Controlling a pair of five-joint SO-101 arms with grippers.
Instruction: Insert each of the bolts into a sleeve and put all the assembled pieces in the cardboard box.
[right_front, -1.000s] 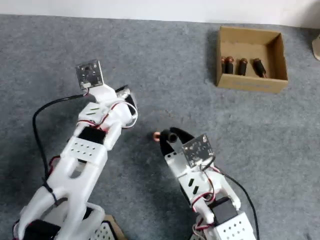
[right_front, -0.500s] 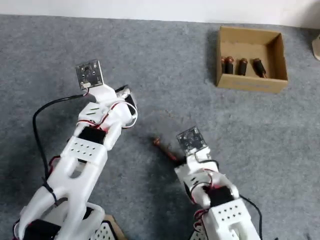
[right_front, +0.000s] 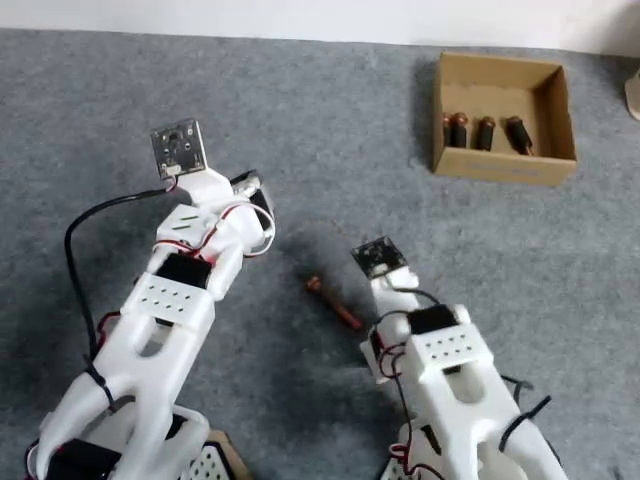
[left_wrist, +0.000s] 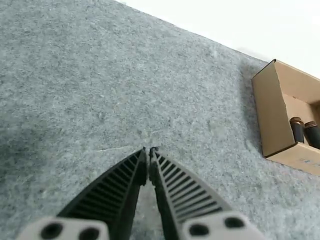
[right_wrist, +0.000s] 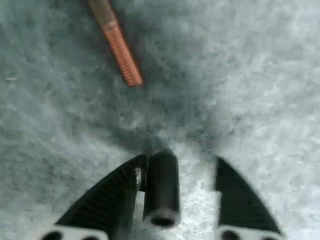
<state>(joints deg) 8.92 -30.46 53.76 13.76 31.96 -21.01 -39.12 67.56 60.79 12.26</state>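
Looking over the grey desk (right_front: 120, 100), you are most of the way through, by my reading. The cardboard box (right_front: 500, 166) stands at the far corner, well apart from both arms, with four assembled pieces (right_front: 484, 132) lying side by side in it; those look done. The left arm (right_front: 180, 290) hangs over bare felt, the left jaws closed on nothing. The right arm (right_front: 445, 360) is bent low near the middle of the desk, the right jaws open. One bolt (right_front: 333, 302) lies loose on the felt just beside that arm, not yet in a sleeve. The black sleeve (right_wrist: 161, 187) sits between the right jaws, against one and clear of the other, near the bolt's threaded end but apart from it. What seems left for you: join this pair and carry it to the box.
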